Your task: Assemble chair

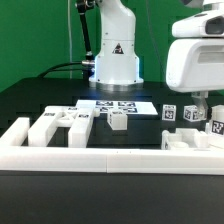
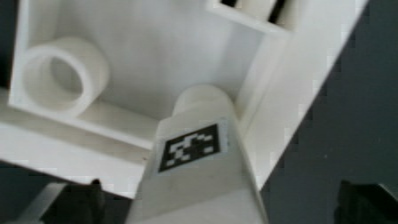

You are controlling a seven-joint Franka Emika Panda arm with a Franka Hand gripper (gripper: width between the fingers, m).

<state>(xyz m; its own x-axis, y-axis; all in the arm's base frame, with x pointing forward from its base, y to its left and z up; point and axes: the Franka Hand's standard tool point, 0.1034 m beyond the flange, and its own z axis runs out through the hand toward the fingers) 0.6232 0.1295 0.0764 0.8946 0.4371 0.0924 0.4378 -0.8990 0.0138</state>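
Claw (image 1: pixel 200 104) spread wide, nothing in it, hanging just above the chair parts (image 1: pixel 190 135) at the exterior view's right of the bench (image 1: pixel 25 100). Wrist view: tagged bar (image 2: pixel 196 150) lies between the fingers, against a panel (image 2: pixel 107 40) with a round hole. I'd call it rigid, light, slick plastic; pinch the bar's flat sides. Loose pieces (image 1: pixel 60 125) and small block (image 1: pixel 117 120) sit well apart toward the exterior view's left, marker board (image 1: pixel 120 105) behind, border rail (image 1: pixel 100 160) in front. The panel wall beside the bar could catch a finger.
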